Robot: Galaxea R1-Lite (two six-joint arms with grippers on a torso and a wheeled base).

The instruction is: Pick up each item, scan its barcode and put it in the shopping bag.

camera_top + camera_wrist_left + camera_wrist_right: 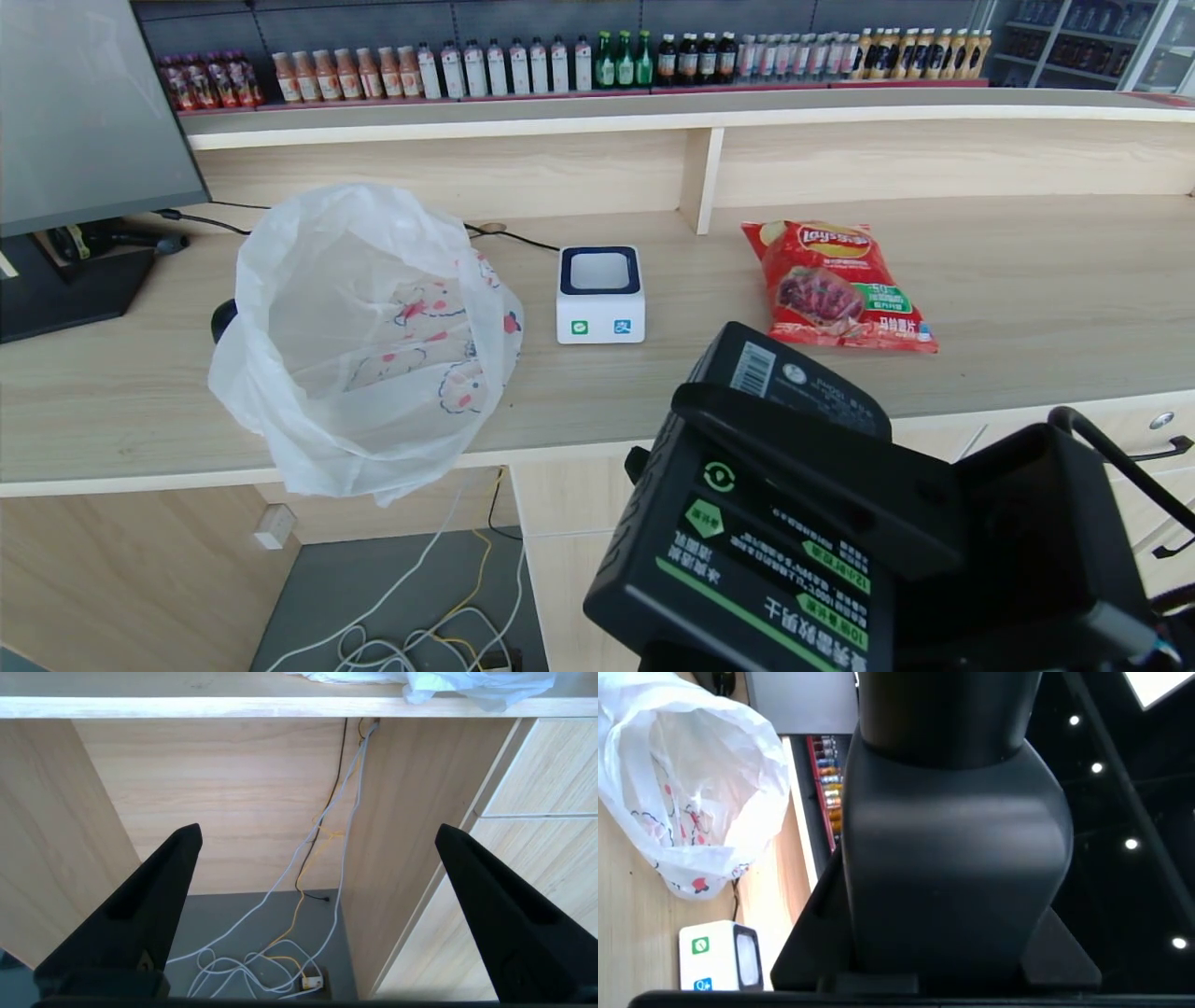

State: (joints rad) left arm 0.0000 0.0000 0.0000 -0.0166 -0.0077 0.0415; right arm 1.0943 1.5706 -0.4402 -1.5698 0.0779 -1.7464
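Now, your right gripper (812,448): closed around the black container (747,551), one finger lying across its upper face; you hold it in front of the counter edge, below the scanner and the crisps.
Black container: tilted, its printed green labels towards the head camera; its barcode (752,367) sits on the far end, facing up.
Your left gripper (318,859): jaws wide apart, nothing between the fingers (140,915); it sits below the counter top, facing the wooden cabinet front and the loose cables (280,952) on the floor.
Shopping bag (364,327): white with a cartoon print, standing open on the left part of the counter (1027,299), its lower side hanging over the front edge.
Scanner (600,294): white box with a dark-framed window, just right of the bag.
Bag of crisps (836,285): red, lying flat, well to the right of the scanner.
Monitor (84,103): far left, behind the bag.
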